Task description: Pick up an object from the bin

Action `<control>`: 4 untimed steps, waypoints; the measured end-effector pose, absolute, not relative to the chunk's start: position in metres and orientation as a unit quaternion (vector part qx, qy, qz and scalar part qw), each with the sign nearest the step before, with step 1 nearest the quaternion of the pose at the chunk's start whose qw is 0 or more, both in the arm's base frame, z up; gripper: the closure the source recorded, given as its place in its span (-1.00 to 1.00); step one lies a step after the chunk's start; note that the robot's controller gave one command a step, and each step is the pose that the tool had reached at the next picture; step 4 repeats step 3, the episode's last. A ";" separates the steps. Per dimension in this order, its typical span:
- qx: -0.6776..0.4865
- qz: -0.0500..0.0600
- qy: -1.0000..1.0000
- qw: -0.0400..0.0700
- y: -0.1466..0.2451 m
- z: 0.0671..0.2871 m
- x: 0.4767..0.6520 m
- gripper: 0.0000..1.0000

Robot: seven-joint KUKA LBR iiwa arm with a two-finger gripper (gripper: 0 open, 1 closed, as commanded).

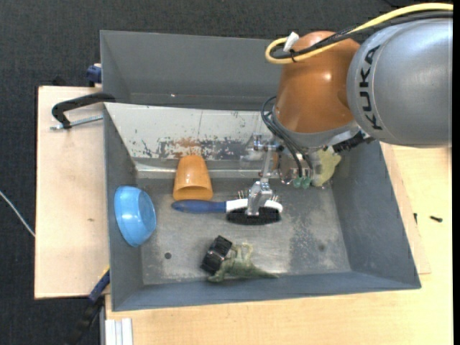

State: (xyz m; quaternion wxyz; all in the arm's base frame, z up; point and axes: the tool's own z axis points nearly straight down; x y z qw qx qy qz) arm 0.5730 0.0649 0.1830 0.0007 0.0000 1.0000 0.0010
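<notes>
Fingers (257,192) hang from the orange-covered wrist just right of the frame's centre. They look drawn close together, with nothing visible between them, and their tips come down on the head of a brush.

The grey bin (180,63) takes up most of the frame. A blue bowl (134,215) lies against its left wall, tipped on its side. An orange cup (192,177) lies above and left of centre, close to the back wall. The brush (208,207), the thing nearest the tips, lies across the middle of the floor. Its blue handle points left and ends just below the cup, and its white and black head sits under the tips. A small black block (216,254) sits at lower centre, touching a scrap of green stuff (244,269) beside the front wall.

As I judge it, the main risk is a miss. Tips this close together would press on the brush head rather than straddle it, so it could skid or tilt on the smooth floor. Even if the head were caught, the long handle could swing down, twist the brush loose, or knock the cup.
</notes>
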 end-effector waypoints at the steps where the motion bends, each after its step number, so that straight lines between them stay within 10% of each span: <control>1: -0.208 0.001 0.978 0.003 0.062 0.073 0.562 -1.00; 2: -0.207 0.002 0.978 0.006 0.063 0.075 0.564 1.00; 3: -0.237 -0.001 0.972 0.007 0.019 0.213 0.577 1.00; 4: -0.237 -0.001 0.972 0.007 0.019 0.213 0.577 1.00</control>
